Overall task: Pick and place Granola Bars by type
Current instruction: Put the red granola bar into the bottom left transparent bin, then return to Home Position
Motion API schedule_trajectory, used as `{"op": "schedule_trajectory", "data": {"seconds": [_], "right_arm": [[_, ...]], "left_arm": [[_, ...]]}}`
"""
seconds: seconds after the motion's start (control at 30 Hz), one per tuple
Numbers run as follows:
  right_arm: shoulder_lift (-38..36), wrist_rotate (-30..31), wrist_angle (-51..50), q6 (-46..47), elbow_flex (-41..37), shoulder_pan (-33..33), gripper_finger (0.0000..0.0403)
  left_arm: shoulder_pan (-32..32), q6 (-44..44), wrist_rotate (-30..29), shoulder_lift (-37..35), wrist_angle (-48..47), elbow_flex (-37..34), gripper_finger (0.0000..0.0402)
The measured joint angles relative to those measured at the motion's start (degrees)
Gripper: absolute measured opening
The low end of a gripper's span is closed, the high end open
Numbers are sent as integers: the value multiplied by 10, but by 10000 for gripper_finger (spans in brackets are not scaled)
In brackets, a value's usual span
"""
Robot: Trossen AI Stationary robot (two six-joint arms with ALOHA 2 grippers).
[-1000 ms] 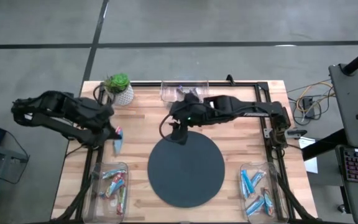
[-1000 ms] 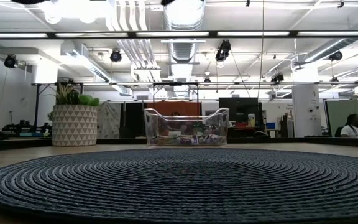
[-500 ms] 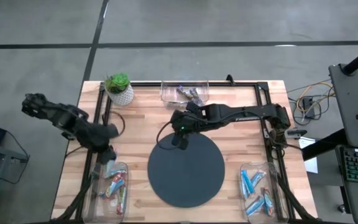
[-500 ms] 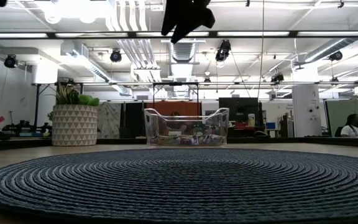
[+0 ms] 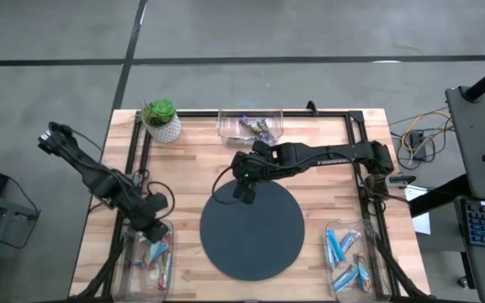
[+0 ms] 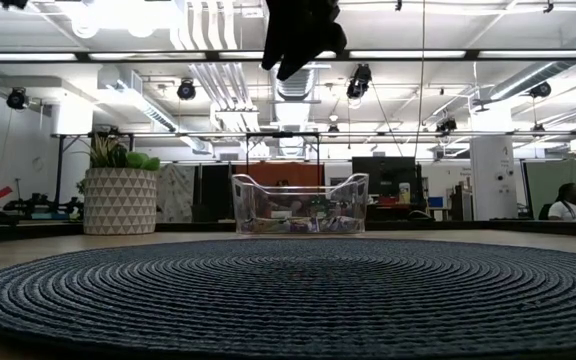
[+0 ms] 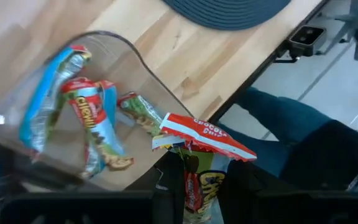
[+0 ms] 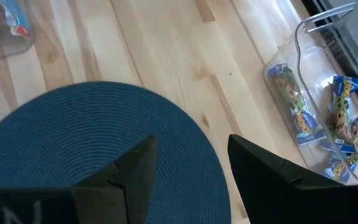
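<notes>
1. Left pincer (image 7: pixel 197 186) clamps a red-and-green wrapped granola bar (image 7: pixel 201 155) above the clear plastic bin (image 5: pixel 133 252), lower left of the high view.
2. Right pincer (image 8: pixel 188 162), fingers apart, hovers over the dark round woven mat (image 5: pixel 251 231), centre of the wooden tabletop (image 5: pixel 192 160).

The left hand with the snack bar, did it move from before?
Yes. The left hand carried its granola bar away from the potted plant, down to the left bin.

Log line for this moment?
left gripper: holding red granola bar over left bin | right gripper: open, empty, above mat
</notes>
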Motion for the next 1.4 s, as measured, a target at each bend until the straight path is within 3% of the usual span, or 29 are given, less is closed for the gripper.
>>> {"op": "schedule_trajectory", "data": {"seconds": [0.37,0.53,0.97,1.4], "right_arm": [[0,-1,2,0,0,0,192],[0,-1,5,0,0,0,192],[0,-18,28,1,0,0,192],[0,-22,38,2,0,0,192]], "left_arm": [[-23,-82,70,0,38,-95,53],[-24,-71,75,0,34,-97,66],[-27,-68,77,0,27,-115,163],[-27,-51,129,0,19,-115,168]]}}
